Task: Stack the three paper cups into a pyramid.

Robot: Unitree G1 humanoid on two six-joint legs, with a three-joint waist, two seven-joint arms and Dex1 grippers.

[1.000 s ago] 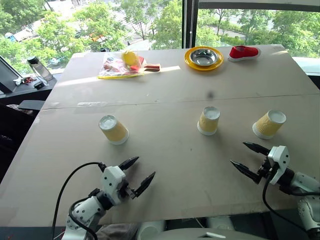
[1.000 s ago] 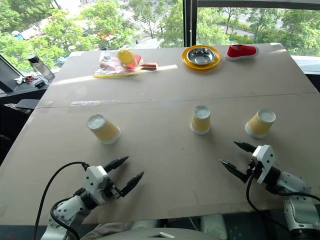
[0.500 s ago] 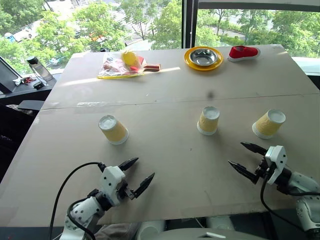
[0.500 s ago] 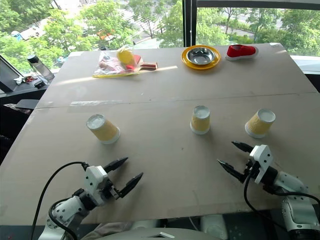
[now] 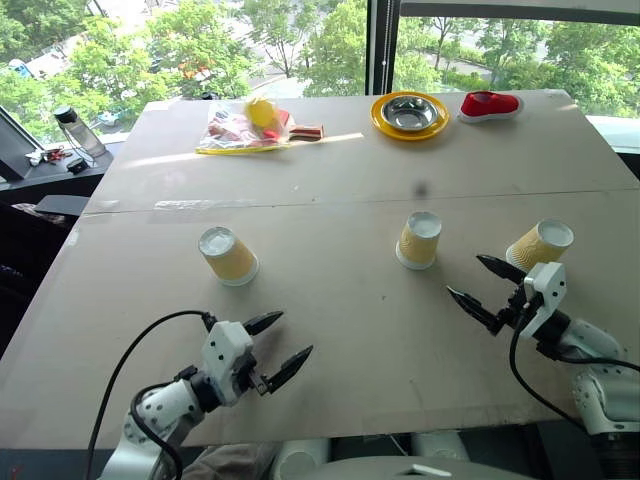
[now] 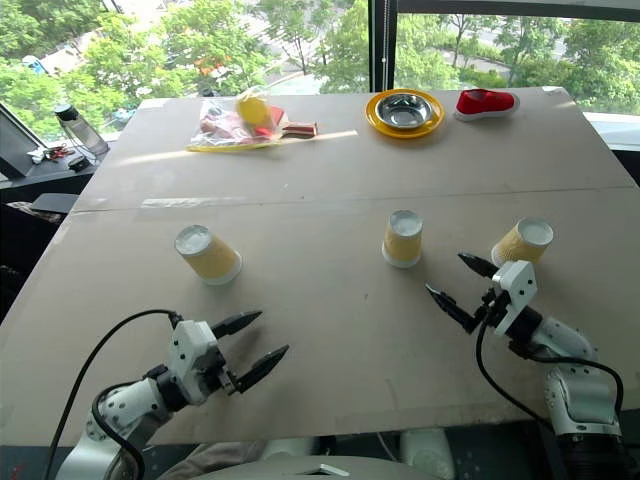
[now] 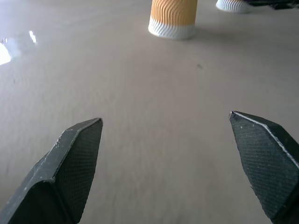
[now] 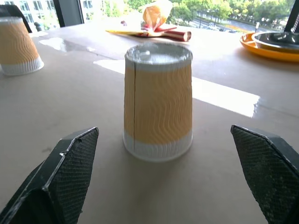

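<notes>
Three yellow paper cups stand upside down and apart on the table: a left cup (image 5: pixel 228 256), a middle cup (image 5: pixel 418 240) and a right cup (image 5: pixel 539 246). My right gripper (image 5: pixel 466 277) is open above the table, between the middle and right cups and a little nearer than both. It points at the middle cup (image 8: pixel 158 100), which fills the gap between the fingers in the right wrist view. My left gripper (image 5: pixel 290 338) is open and empty near the front edge, well short of the left cup. The left wrist view has the middle cup (image 7: pixel 173 18) far ahead.
At the far side lie a yellow-rimmed plate with a steel bowl (image 5: pixel 408 115), a red shoe (image 5: pixel 489 104) and a plastic bag of items (image 5: pixel 245 130). A bottle (image 5: pixel 78 137) stands on a side surface beyond the table's left edge.
My right gripper has risen and moved forward and left, toward the middle cup. My left gripper has lifted slightly. The cups have not moved.
</notes>
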